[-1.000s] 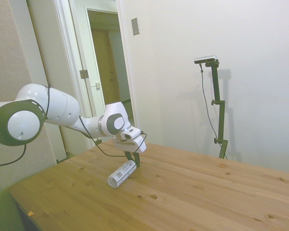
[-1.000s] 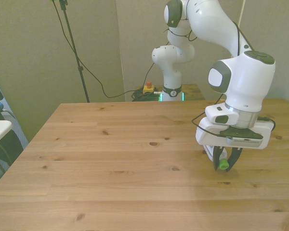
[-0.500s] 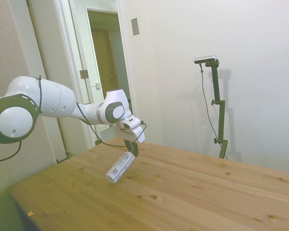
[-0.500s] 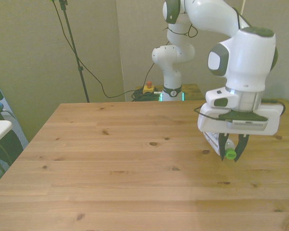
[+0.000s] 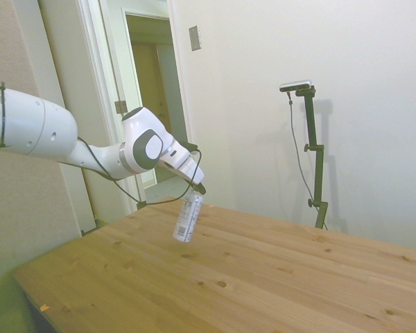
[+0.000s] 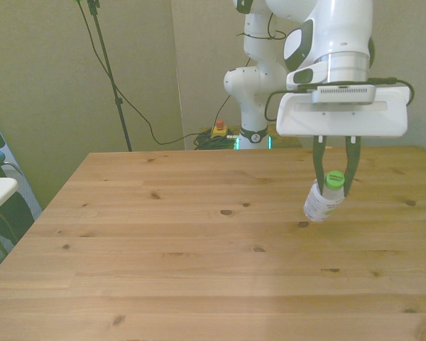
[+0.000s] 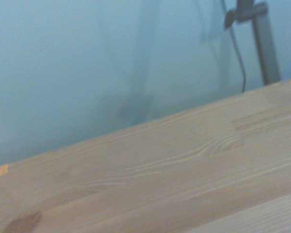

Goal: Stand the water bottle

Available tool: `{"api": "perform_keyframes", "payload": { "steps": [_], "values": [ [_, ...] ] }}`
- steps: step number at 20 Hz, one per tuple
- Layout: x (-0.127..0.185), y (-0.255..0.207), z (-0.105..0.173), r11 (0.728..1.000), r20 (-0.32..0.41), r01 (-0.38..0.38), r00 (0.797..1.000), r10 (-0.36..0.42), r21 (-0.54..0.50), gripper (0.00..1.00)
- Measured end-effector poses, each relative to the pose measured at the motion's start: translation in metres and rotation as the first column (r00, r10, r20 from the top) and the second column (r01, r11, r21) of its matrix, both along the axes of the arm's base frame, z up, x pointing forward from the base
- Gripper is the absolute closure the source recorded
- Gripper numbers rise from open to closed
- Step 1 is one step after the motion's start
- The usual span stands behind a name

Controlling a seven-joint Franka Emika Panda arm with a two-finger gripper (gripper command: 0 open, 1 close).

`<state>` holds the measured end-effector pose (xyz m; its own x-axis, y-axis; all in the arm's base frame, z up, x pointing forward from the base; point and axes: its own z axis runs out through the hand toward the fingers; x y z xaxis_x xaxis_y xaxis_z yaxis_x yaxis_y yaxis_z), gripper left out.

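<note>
The water bottle (image 6: 322, 202) now hangs clear of the table (image 6: 163, 270), pinched at its green cap (image 6: 334, 180) between the two dark fingers of the gripper (image 6: 334, 179), which are drawn in narrow around the neck. A second ago it lay on its side on the wood with the gripper closing over the cap end; half a second ago its base had only begun to lift; now the wrist has swung up and turned, and the body dangles below the cap, nearly upright but with the base kicked out a little toward the front view's left. In the side view the bottle (image 5: 188, 217) shows the same lean, its base off the boards with a faint shadow under it, and it hangs over the part of the table nearer the arm's side than the middle, not far in from the edge by the doorway (image 5: 152, 104). In the front view it is over the table's right half, about midway between the near and far edges. The wrist view shows only blurred planks, the wall behind and a dark stand with a cable. I judge the hard part, the tipping up, to be mostly done: what is left is to bring the base down flat and let go. The risk is the tilt; if the base lands on its rim and the fingers part too soon, a light bottle like this could topple back over. Farther off, the arm's base (image 6: 252, 106) stands behind the far edge.
</note>
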<state>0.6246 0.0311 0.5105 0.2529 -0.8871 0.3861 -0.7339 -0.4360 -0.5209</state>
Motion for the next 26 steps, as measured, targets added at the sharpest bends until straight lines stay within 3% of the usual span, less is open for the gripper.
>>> {"api": "perform_keyframes", "payload": {
  "steps": [3, 7, 12, 19, 26],
  "values": [
    [-0.041, -0.035, 0.020, 0.996, 0.137, 0.067, 0.989, -0.059, -0.058, 1.00],
    [-0.043, -0.042, 0.030, 0.982, 0.236, 0.133, 0.967, -0.099, -0.135, 1.00],
    [-0.047, -0.059, 0.035, 0.954, 0.368, 0.215, 0.921, -0.128, -0.208, 1.00],
    [-0.050, -0.066, -0.037, 0.950, 0.408, 0.262, 0.896, -0.174, -0.172, 1.00],
    [-0.025, -0.069, -0.020, 0.948, 0.438, 0.282, 0.878, -0.192, -0.150, 1.00]
  ]
}}
